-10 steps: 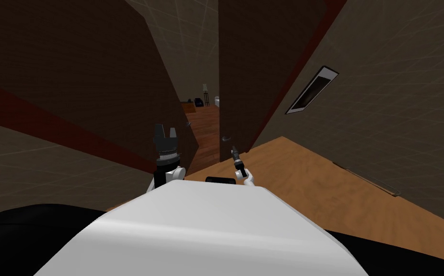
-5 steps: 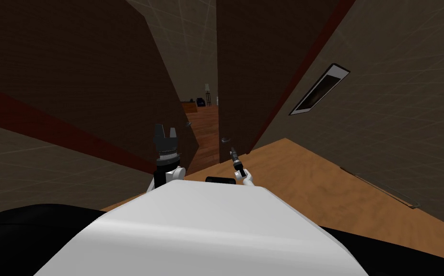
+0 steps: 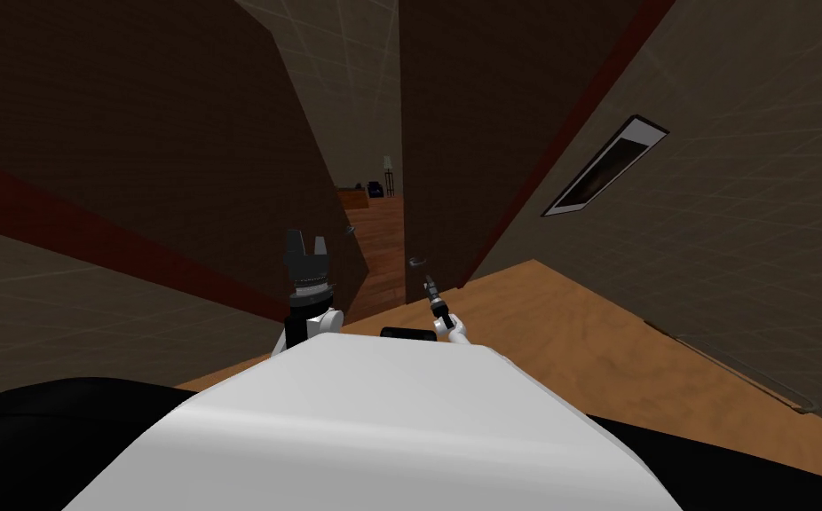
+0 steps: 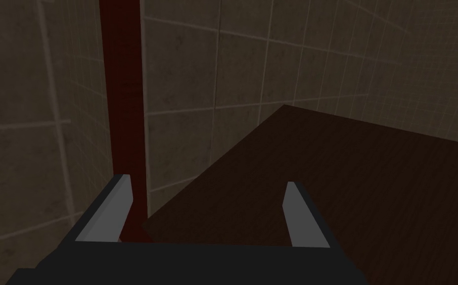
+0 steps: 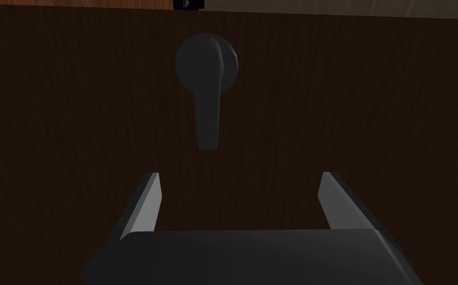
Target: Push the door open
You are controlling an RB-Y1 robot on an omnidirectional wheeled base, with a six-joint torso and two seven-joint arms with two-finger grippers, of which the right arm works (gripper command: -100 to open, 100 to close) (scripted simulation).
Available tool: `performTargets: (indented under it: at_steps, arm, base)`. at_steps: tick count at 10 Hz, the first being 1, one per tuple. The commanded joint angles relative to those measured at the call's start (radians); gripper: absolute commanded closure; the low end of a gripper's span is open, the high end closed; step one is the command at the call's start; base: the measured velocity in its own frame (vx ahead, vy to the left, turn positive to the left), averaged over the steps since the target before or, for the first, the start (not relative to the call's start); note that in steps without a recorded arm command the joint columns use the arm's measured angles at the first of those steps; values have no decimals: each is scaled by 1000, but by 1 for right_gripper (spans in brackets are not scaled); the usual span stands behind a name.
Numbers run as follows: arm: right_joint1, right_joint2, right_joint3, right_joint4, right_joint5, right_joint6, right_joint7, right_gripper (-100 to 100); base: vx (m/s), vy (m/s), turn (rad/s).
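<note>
A dark brown door stands ajar ahead of me, with a small lever handle near its free edge. In the right wrist view its face is close in front, and the dark lever handle hangs just beyond my fingertips. My right gripper is open, a little short of the door below the handle. My left gripper is open too, held up beside a second dark door leaf on the left.
Between the two leaves a narrow gap shows a room with a wooden floor and furniture far back. Dark red frame strips edge the tiled walls. A framed picture hangs on the right wall above the wooden floor.
The whole head view has shifted: the picture on the right wall slid outward, so I have moved in a little. My right gripper has crept slightly closer to the door handle.
</note>
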Motion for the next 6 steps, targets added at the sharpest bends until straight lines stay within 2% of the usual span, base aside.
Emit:
performTargets:
  at_steps: [1, 4, 5, 6]
  arm:
    - [-17, 4, 1, 41, 1, -12, -3, -100]
    - [-40, 10, 7, 99, 3, -24, -11, -100]
    - [-36, 9, 5, 88, 2, -23, -8, -100]
    - [-36, -1, 2, 92, 1, -25, -5, -100]
  base:
    - [48, -54, 47]
    - [51, -46, 43]
    - [24, -22, 13]
    - [77, 31, 30]
